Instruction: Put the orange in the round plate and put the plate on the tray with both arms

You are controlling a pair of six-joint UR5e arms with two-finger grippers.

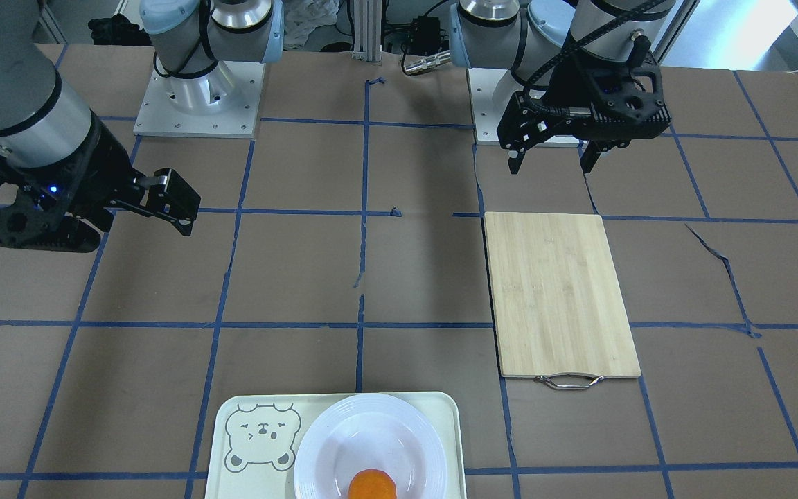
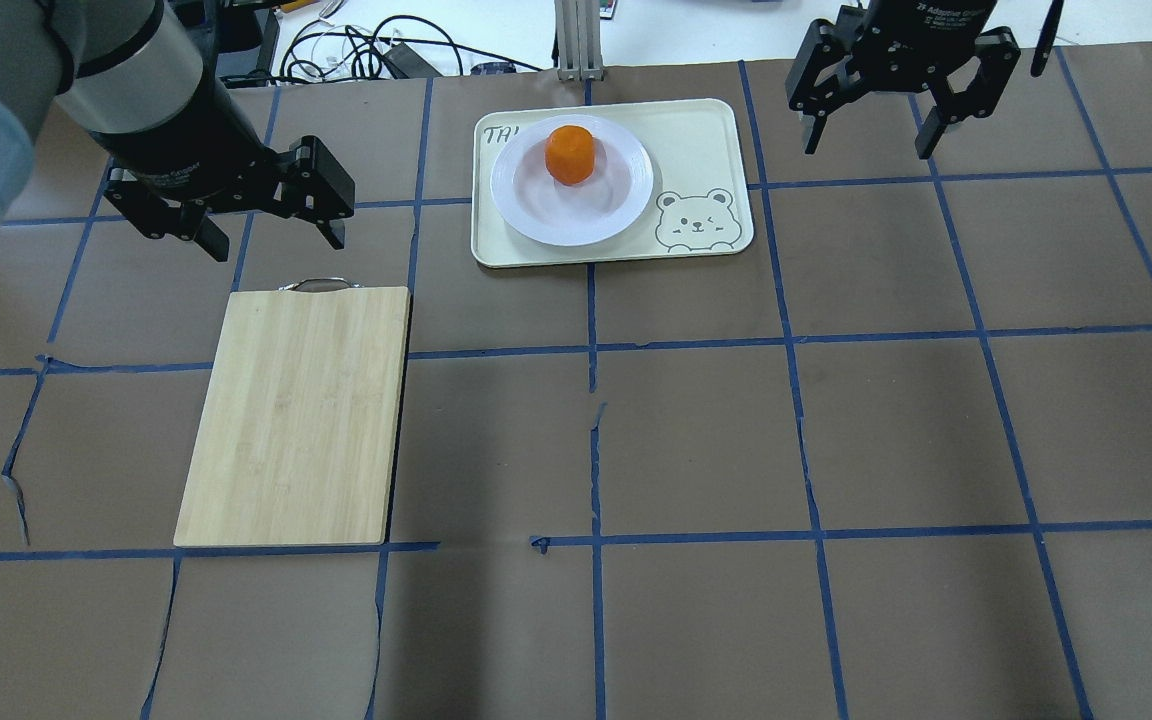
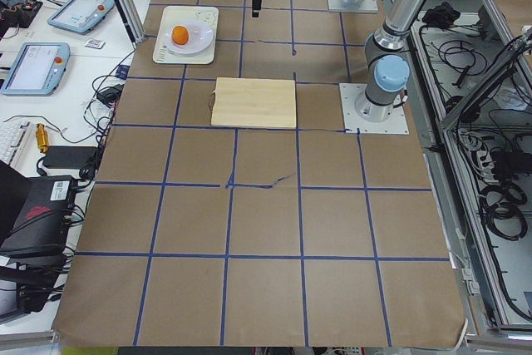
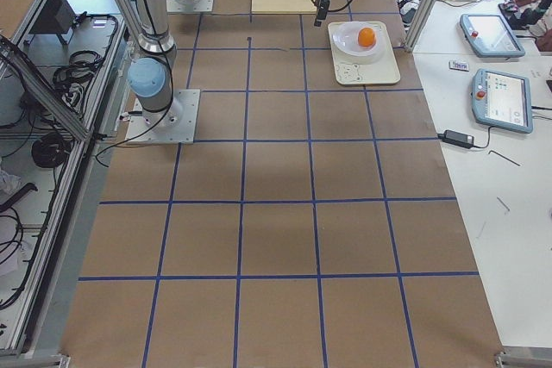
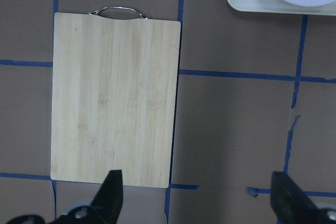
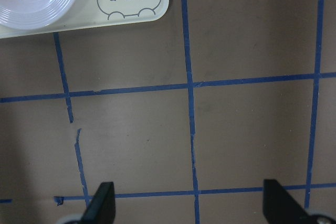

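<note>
The orange (image 2: pixel 570 153) sits in the sunken centre of the white round plate (image 2: pixel 536 215). The plate rests on the cream tray (image 2: pixel 706 130), at the end away from its bear face. All three lie at the table's far middle edge, as the front view shows: orange (image 1: pixel 372 485), plate (image 1: pixel 364 436), tray (image 1: pixel 444 416). My left gripper (image 2: pixel 274 238) hangs open and empty, left of the tray near the cutting board's handle. My right gripper (image 2: pixel 868 142) hangs open and empty to the tray's right. The wrist views show the left gripper (image 5: pixel 199 198) and the right gripper (image 6: pixel 189 205) with wide gaps over the table.
A bamboo cutting board (image 2: pixel 296 415) with a metal handle lies on the left half of the table. Blue tape lines (image 2: pixel 696 345) grid the brown table cover. Both arm bases (image 1: pixel 198 97) stand at the robot's side. Teach pendants (image 4: pixel 500 96) lie on side benches.
</note>
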